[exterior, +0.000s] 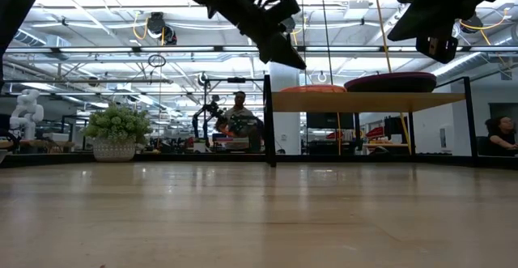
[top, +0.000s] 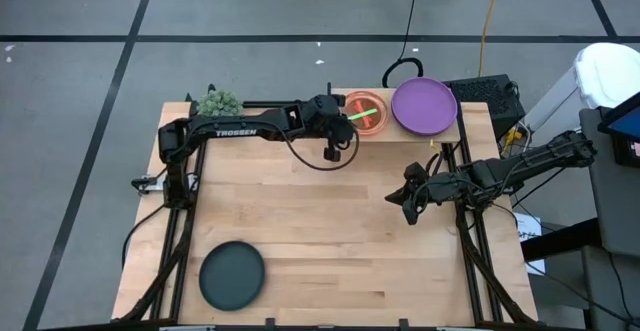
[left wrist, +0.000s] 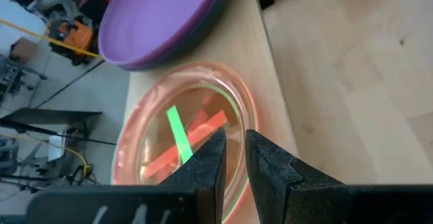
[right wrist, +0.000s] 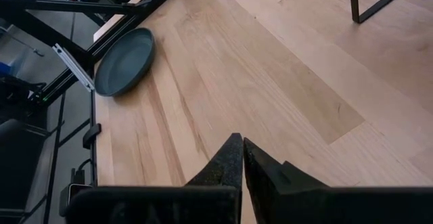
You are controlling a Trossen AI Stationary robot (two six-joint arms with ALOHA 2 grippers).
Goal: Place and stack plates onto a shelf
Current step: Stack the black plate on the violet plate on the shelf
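Observation:
The shelf [exterior: 364, 102] stands at the table's far edge. On it sit a translucent pink-red plate holding red and green strips [top: 365, 112] [left wrist: 183, 149] and, to its right, a purple plate stack [top: 424, 105] [left wrist: 159, 17] with a darker rim beneath. One dark teal plate [top: 232, 275] [right wrist: 124, 61] lies flat near the table's near-left corner. My left gripper [top: 340, 123] [left wrist: 234, 139] hovers above the near rim of the pink plate, its fingers a narrow gap apart and holding nothing. My right gripper [top: 409, 199] [right wrist: 237, 143] hangs shut over the table's right half, in front of the shelf.
A small spiky green plant [top: 218, 102] [exterior: 117, 130] stands at the far-left corner, beside the left arm. Dark shelf legs [exterior: 267, 122] drop to the tabletop. Bare wood [top: 320, 221] spreads between the teal plate and the right gripper. Cables and a box crowd the far-right edge.

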